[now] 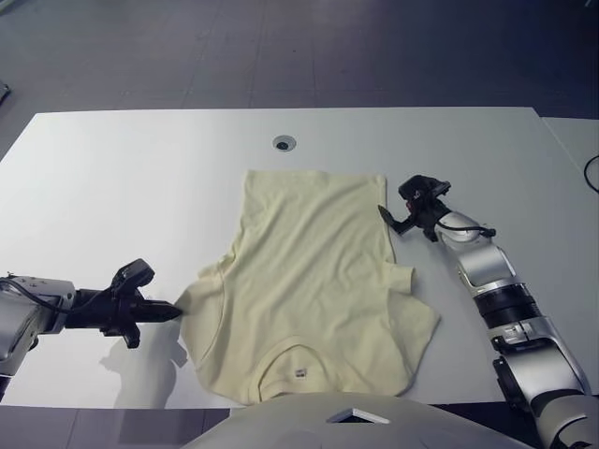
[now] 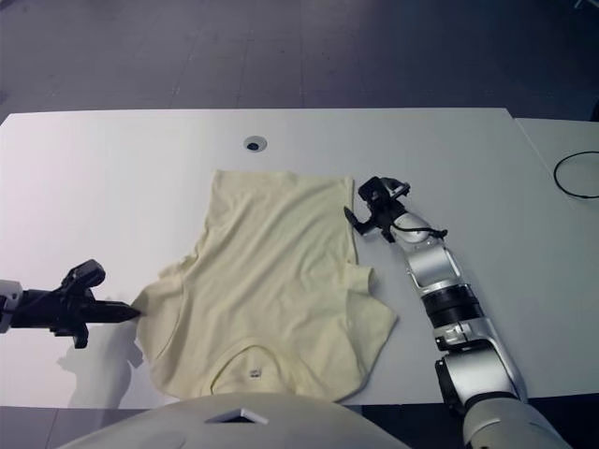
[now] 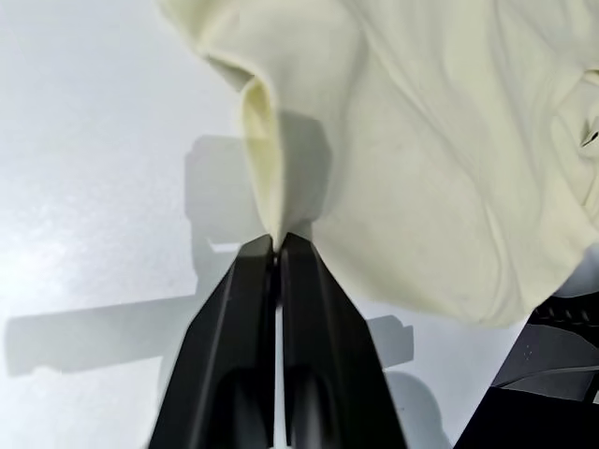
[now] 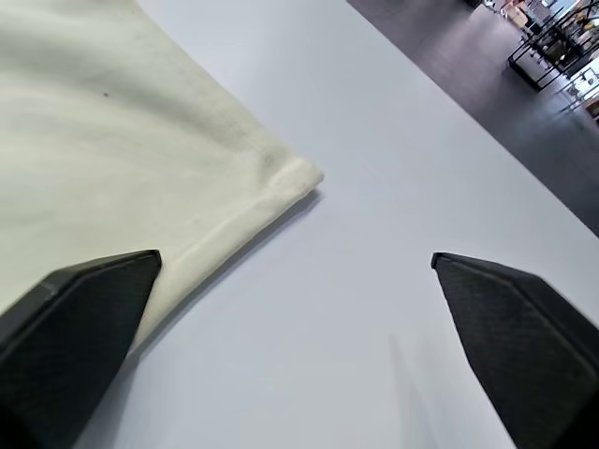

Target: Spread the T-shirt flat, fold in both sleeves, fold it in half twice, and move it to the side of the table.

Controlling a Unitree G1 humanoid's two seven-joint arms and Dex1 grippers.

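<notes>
The T-shirt (image 1: 309,281) lies on a white table (image 1: 112,187), collar end nearest the robot and hem farthest. Its neckline (image 1: 292,363) sits just inside the table's near edge, leaving almost no margin there. The cloth is a pale yellow, soft knit with shallow wrinkles across the body and a stitched, ribbed collar.

On the robot's left, the left gripper (image 3: 277,245) has its two black, tapered fingers pressed together on a pinched ridge of the left sleeve (image 1: 201,301), low over the tabletop. Beyond it towards the left edge spreads a broad stretch of smooth, matte table.

On the opposite side, the right sleeve (image 1: 412,313) is rumpled, with a fold cutting in where it meets the body. Between it and the table's right edge runs a narrower bare strip, where the right arm lies.

Farther out, the body narrows to a straight, double-stitched hem (image 1: 316,174). The right gripper (image 4: 295,257) is at the hem's right corner, its dark, textured fingers spread wide, one over the cloth's edge and the other over bare table.

Past the hem is more open surface, with a small round grommet (image 1: 284,143) set into it, well apart from the shirt. A second white surface to the right carries a looped black cable (image 2: 576,174). Dark grey tiled floor (image 1: 281,47) lies beyond the far edge.
</notes>
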